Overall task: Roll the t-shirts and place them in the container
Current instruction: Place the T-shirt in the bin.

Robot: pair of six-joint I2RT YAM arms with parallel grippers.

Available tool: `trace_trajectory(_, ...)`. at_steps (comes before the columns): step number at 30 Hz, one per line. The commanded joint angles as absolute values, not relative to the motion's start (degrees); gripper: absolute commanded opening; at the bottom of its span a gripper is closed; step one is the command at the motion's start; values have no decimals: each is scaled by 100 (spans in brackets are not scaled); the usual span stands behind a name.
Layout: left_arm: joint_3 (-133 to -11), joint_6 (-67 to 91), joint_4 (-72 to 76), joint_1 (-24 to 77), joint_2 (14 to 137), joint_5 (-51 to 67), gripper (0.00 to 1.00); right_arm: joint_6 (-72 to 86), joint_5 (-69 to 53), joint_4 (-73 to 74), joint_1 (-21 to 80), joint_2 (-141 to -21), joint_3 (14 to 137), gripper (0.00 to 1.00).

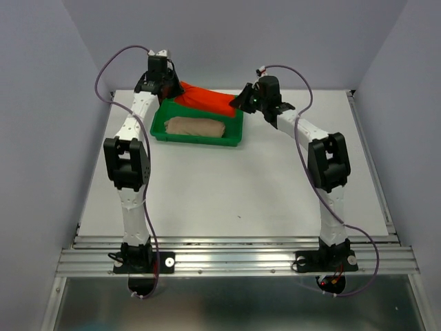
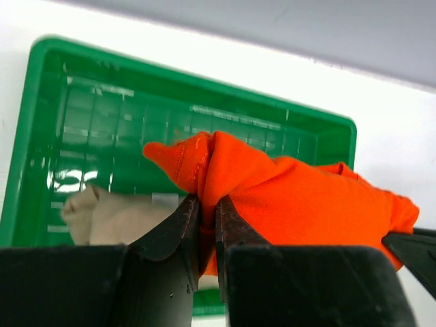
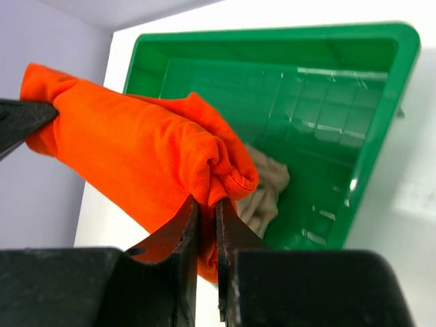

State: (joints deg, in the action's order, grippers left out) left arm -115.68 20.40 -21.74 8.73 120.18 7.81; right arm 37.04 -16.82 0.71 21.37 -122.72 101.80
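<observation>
Orange-red t-shirt (image 1: 207,100) rolled, held up over far side of green tray (image 1: 200,143), far on table (image 1: 227,193); beige t-shirt (image 1: 196,127) rolled, lying inside tray. From left wrist: left gripper (image 2: 206,204) clamped on left end of roll. From right wrist: right gripper (image 3: 204,204) pinching right end, beige roll below.

At the far side of the table (image 1: 227,193), left of centre, the tray (image 1: 196,141), with the rolled t-shirt (image 1: 196,127) lying inside its near half. Above the tray's far wall, the other t-shirt (image 1: 205,101), clear of the tray floor, stretched left to right between both arms. Left gripper (image 2: 206,201) clamped on its left end, right gripper (image 3: 204,204) on its right end, over the tray's far-right corner.
</observation>
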Motion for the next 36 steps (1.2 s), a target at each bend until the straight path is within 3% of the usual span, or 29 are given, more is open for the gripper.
trace_trajectory(1,-12856,1819,-2021,510,12584,738,0,3323,-1555,-44,2127,-12804,11151,1)
trace_trajectory(3,-13567,1819,-2118,422,13172,878,0,3278,-1608,-18,2127,-13279,11714,1)
trace_trajectory(9,-13386,1863,-1689,281,13491,1055,0,3243,-1644,141,2127,-14334,12884,1)
trace_trajectory(36,-13579,1916,-1564,132,14660,1160,0,3190,-1635,264,2127,-15495,13641,1)
